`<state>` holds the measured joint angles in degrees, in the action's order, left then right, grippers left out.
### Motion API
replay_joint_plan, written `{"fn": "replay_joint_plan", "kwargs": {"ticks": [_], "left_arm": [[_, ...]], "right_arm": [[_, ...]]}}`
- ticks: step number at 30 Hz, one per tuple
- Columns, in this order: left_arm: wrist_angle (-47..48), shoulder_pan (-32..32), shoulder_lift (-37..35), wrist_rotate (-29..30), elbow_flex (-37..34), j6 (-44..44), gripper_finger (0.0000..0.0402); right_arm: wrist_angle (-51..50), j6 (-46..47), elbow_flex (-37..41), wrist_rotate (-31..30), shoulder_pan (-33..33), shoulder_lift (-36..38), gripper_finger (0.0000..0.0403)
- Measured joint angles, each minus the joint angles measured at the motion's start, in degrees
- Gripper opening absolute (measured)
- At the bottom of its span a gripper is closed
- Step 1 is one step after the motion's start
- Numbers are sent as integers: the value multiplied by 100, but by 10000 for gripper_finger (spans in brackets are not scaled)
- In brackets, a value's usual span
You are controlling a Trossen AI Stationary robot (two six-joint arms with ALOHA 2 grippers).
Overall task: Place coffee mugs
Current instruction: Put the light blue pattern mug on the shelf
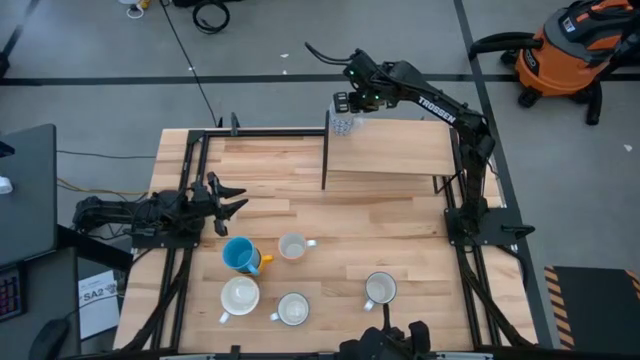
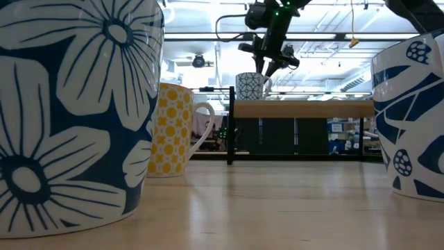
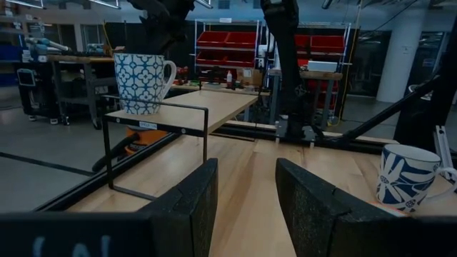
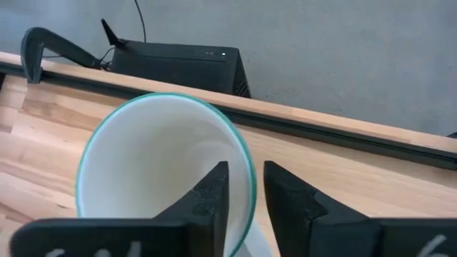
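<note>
Right gripper hangs over the far left corner of the raised wooden shelf, directly above a patterned mug that stands upright on that corner. From the right wrist view, one finger sits inside the mug's teal rim and the other finger just outside it, so the mug wall lies between them; the jaws stand a little apart, with a narrow gap around the wall. Whether the pads press the wall or are clear of it I cannot tell. In the low view the fingertips are right at the mug's rim.

Left gripper waits low over the left side of the table, its fingers part open with nothing between them, pointing across the boards toward the shelf.

Five more mugs stand on the near half of the table, well away from both grippers: a bright blue mug with some yellow-orange showing at its side, a small white mug just beside it, a cream mug and another white mug nearer the front edge, and a lone mug off to the right. All stand upright, mouths up.
</note>
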<state>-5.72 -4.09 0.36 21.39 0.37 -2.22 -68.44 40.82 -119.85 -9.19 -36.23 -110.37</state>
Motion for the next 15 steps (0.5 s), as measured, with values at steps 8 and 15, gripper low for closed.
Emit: {"fn": "replay_joint_plan", "kwargs": {"ticks": [8,15], "left_arm": [[-1,0,0,0,0,0,149],[-1,1,0,0,1,0,149]], "right_arm": [[39,0,0,0,0,0,134],[202,15,0,-2,0,0,143]]}}
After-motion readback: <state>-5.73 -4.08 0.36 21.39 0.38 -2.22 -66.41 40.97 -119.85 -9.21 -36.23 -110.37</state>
